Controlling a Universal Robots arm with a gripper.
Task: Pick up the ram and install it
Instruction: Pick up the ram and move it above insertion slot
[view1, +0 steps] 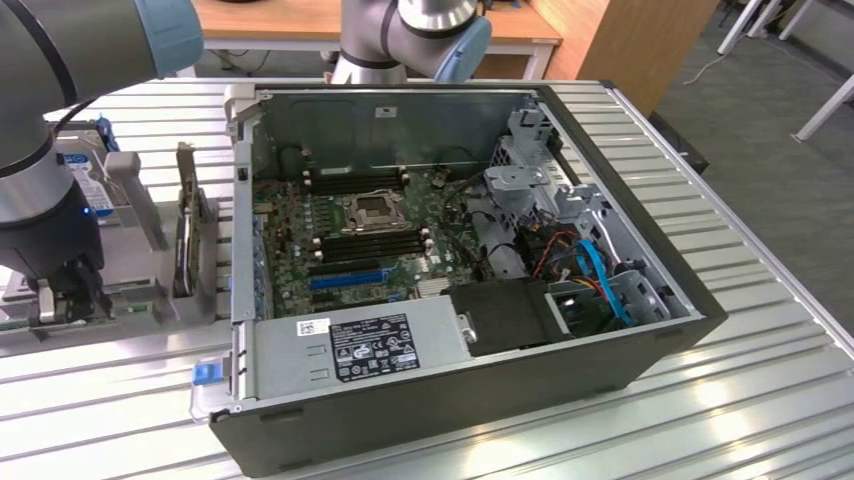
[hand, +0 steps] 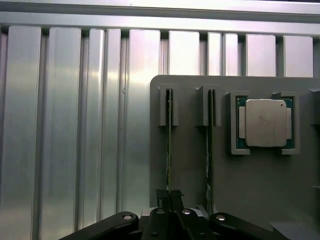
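The gripper (hand: 169, 196) is clenched on the ram (hand: 169, 135), a thin stick standing on edge in a slot of the grey holder (hand: 190, 170) on the bench (hand: 60, 150) (a second stick (hand: 208, 150) stands in the next slot, a silver processor (hand: 265, 122) in a pocket beyond it). The holder sits beside the open computer case (view1: 441, 420), toward the exterior view's left.
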